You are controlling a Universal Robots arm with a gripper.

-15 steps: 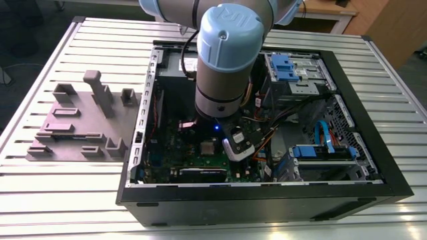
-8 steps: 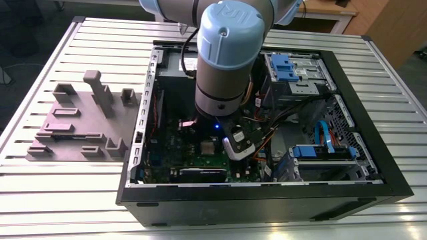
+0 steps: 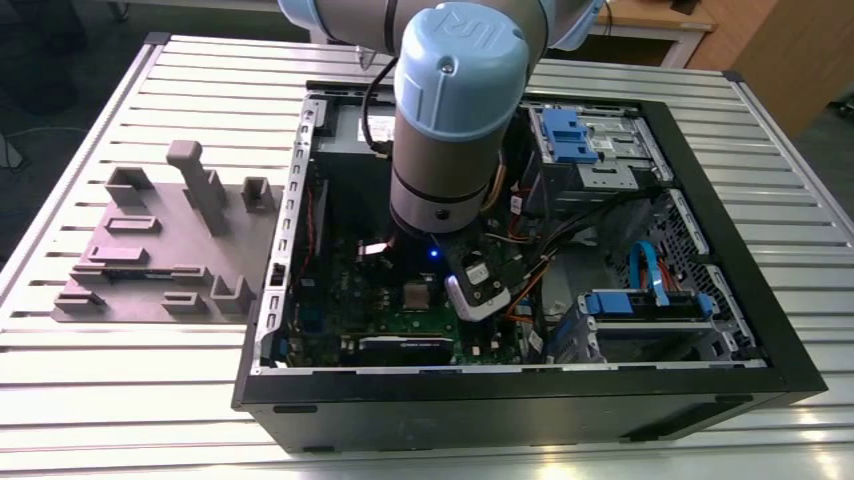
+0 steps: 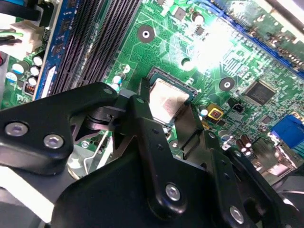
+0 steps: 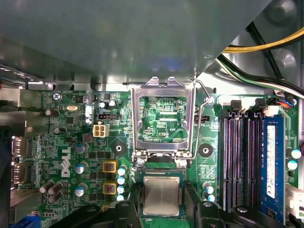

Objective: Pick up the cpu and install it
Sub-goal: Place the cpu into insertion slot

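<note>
Ribbed metal bench (image 3: 134,400) carries an open computer case (image 3: 534,400), with a grey-mauve tray (image 3: 147,250) beside it on the exterior view's left. One arm (image 3: 454,120) reaches down into the case over the green motherboard (image 5: 71,142).

The cpu (image 5: 161,194) lies flat with its silver top up, directly between the tips of the end effector (image 4: 165,111). The black fingers (image 4: 142,114) are closing on two opposite edges of the chip, not yet pinching it. The chip is square, so it has no long axis to align.

The metal socket frame (image 5: 163,84) stands hinged open just beyond the cpu, on the side away from the end effector's body. Judgement: the chip is at the socket bed, but full seating cannot be confirmed
</note>
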